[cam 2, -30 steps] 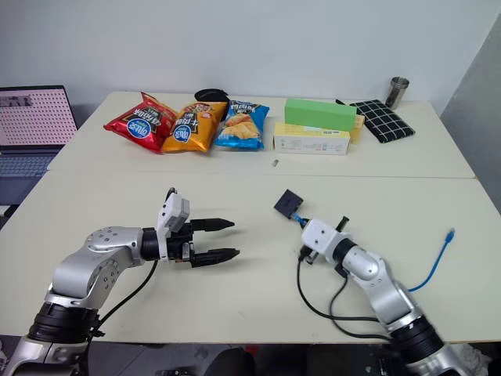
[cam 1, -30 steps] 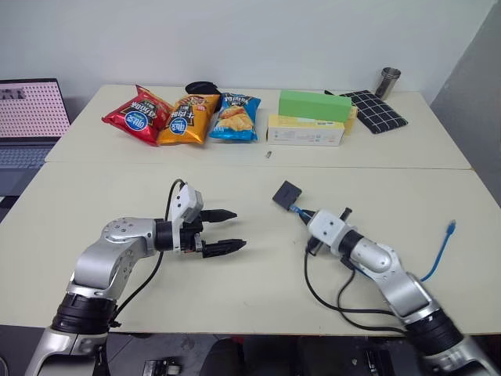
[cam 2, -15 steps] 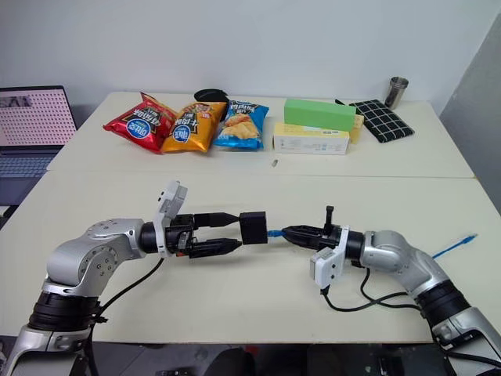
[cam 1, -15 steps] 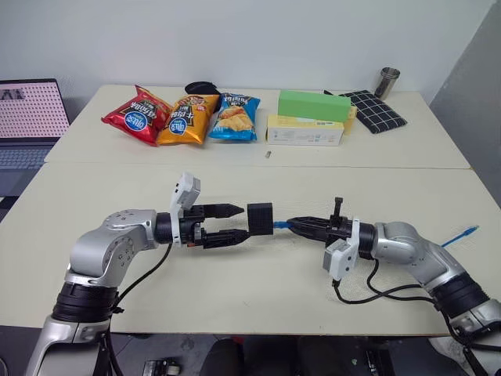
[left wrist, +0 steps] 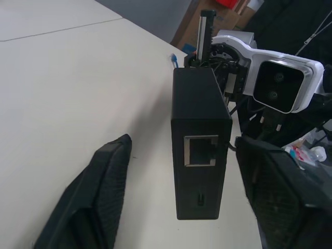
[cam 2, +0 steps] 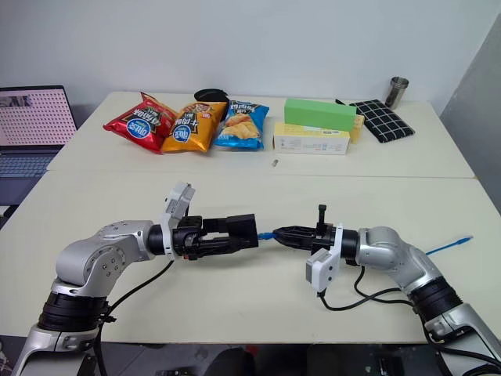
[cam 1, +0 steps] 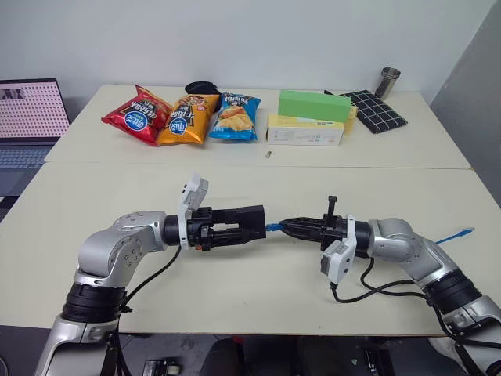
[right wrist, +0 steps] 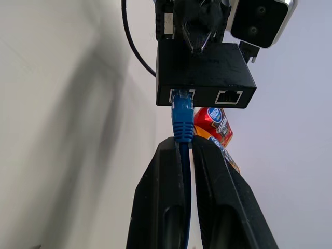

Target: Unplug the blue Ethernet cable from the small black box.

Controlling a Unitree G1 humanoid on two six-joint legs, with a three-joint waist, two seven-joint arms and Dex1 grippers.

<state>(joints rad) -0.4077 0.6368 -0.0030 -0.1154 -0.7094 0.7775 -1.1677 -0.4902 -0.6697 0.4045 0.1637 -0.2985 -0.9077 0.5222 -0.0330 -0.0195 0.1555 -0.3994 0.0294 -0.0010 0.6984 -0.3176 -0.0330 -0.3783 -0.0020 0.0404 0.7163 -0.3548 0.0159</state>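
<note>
Small black box (cam 1: 249,219) held in mid-air above the bench (cam 1: 258,290), bracketed by the left gripper (cam 1: 235,229) with fingers around its sides, contact not clear. Blue Ethernet cable (right wrist: 182,116) pinched just behind its plug by the right gripper (cam 1: 291,227), plug seated in the box's port, probably for a straight pull apart. No containers holding anything.
</note>
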